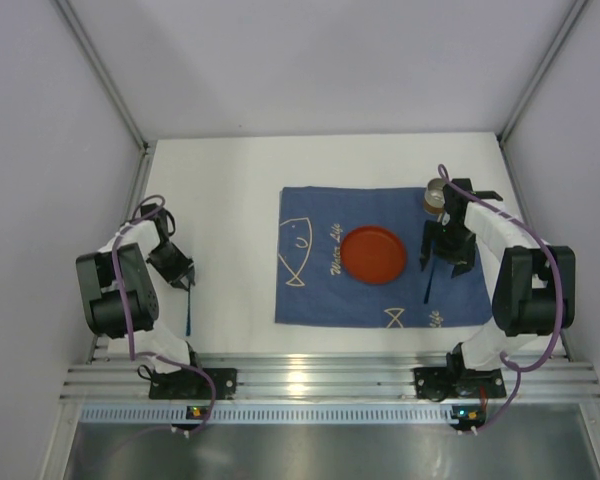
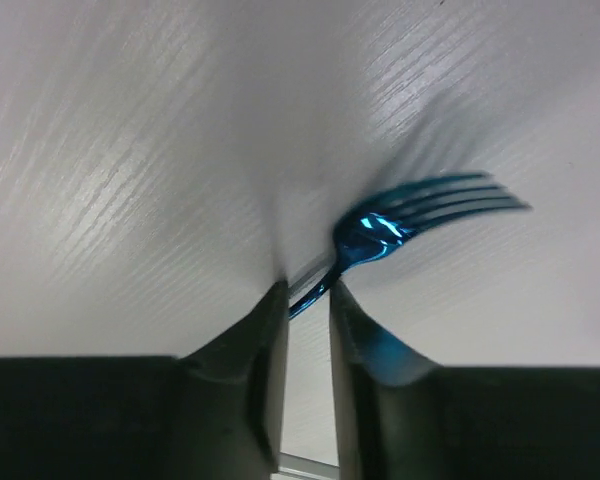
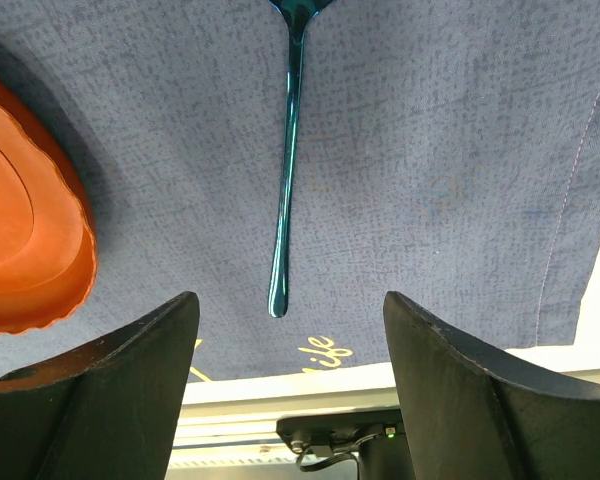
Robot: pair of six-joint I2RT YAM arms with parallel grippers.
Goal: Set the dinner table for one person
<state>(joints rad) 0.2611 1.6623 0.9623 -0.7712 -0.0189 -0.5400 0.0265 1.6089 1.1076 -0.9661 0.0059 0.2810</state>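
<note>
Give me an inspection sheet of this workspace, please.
Surface: white dinner table carrying a blue fish placemat.
Job's things: orange plate and teal utensil on placemat; cup at its far right corner; blue fork on the table.
Clutter: nothing seen.
Grippers: left gripper narrow astride fork handle, grip unclear; right gripper open above utensil.
Cables: purple cable along each arm.
Surroundings: pale walls, aluminium rail.

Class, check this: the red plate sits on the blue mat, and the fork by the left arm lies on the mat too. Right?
No. The fork lies on the white table, off the mat, as the left wrist view shows.
</note>
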